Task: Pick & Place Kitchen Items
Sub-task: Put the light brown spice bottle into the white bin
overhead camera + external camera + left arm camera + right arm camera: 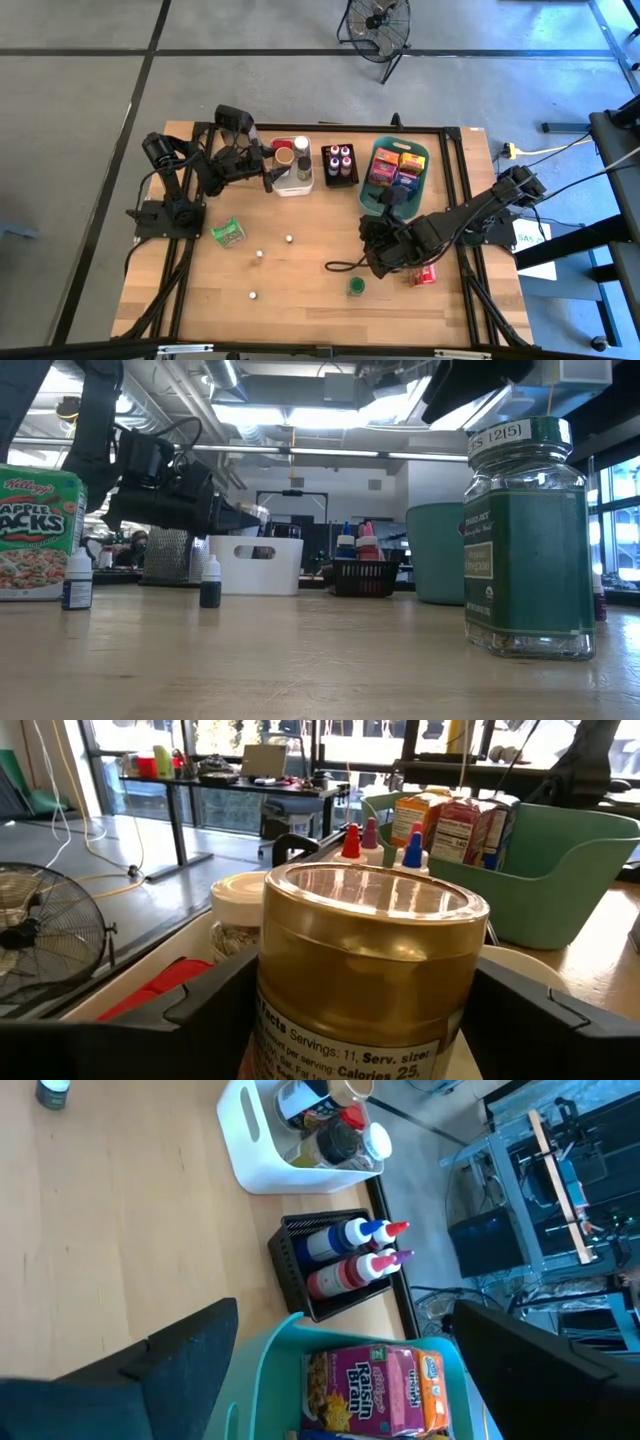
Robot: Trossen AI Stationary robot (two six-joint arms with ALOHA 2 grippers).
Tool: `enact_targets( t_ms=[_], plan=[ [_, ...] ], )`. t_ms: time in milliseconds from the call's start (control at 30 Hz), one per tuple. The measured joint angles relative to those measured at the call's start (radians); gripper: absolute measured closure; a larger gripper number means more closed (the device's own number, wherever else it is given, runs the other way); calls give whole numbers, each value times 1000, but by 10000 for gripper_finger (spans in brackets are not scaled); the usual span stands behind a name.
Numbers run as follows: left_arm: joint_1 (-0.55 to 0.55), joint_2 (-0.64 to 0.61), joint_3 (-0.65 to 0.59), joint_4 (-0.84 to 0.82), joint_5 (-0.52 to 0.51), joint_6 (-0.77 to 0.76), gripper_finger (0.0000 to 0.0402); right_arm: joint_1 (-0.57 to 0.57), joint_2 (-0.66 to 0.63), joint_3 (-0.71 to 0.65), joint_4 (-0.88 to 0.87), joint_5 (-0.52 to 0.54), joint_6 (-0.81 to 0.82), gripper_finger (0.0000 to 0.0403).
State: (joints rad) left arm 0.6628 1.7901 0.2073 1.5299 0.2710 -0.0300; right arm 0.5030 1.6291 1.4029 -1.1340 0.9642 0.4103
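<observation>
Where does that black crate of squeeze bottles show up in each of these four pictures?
High view: black crate sits at the table's far edge, between the white bin and the teal basket.
Low view: crate in the background, centre, right of the bin.
Left wrist view: only its bottle tips show behind the gold can.
Right wrist view: crate at centre.
Shared landmark: the teal basket.
</observation>
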Motion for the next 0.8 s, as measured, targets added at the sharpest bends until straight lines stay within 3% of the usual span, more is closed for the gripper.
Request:
enact_targets(
  t_ms=[800],
  plan=[
    [0,0,0,-19,0,25,105,0,0,0,18,0,-21,33]
  ],
)
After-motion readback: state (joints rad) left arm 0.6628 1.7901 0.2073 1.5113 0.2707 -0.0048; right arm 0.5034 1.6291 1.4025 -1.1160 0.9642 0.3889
